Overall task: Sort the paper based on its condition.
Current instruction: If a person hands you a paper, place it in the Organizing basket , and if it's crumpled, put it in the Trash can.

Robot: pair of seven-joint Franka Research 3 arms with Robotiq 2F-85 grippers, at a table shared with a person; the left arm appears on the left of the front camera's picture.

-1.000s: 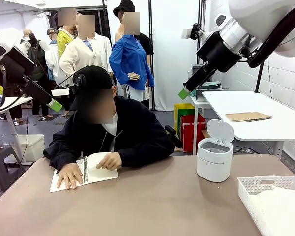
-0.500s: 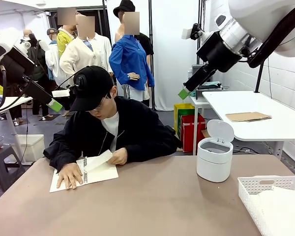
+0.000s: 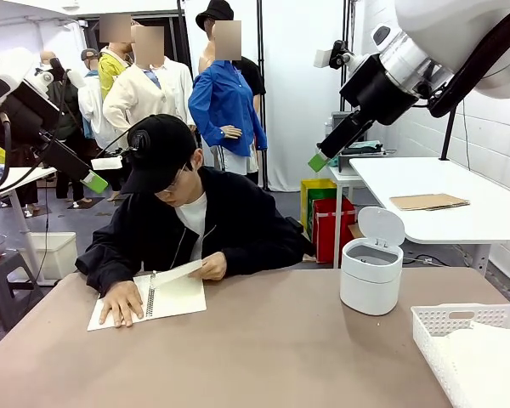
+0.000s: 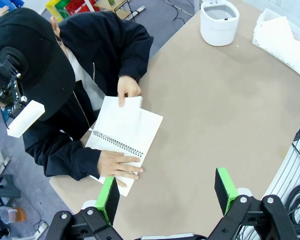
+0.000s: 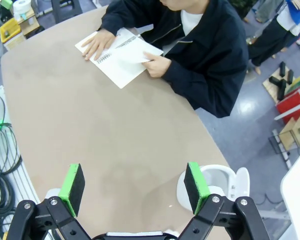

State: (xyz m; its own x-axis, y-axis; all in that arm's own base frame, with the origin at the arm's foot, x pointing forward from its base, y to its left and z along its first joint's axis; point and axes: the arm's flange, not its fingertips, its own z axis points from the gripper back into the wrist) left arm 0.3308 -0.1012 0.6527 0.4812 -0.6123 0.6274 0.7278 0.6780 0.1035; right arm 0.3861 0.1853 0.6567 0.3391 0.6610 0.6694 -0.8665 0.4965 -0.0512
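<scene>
A person at the far side holds down an open spiral notebook (image 3: 174,297) with one hand (image 3: 121,303). The other hand (image 3: 212,266) lifts its right-hand white page (image 3: 183,274) by the outer edge; whether the page is torn free I cannot tell. The left wrist view has the notebook (image 4: 125,142) and raised page (image 4: 124,111) under my open left gripper (image 4: 166,192). My right gripper (image 5: 134,186) is open too, high over the table, with the notebook (image 5: 117,57) far ahead. In the front view both grippers hang raised, left (image 3: 93,181) and right (image 3: 317,161), holding nothing.
A white bin (image 3: 371,272) with its lid up stands at the right of the brown table (image 3: 263,357). A white perforated basket (image 3: 459,313) at the near right corner holds white sheets (image 3: 484,357). In the left wrist view the bin (image 4: 219,22) and basket (image 4: 264,17) lie far off.
The person's hand has peeled the right-hand page up and toward the spiral, and the notebook has shifted slightly to the right. Both arms have stayed still.
</scene>
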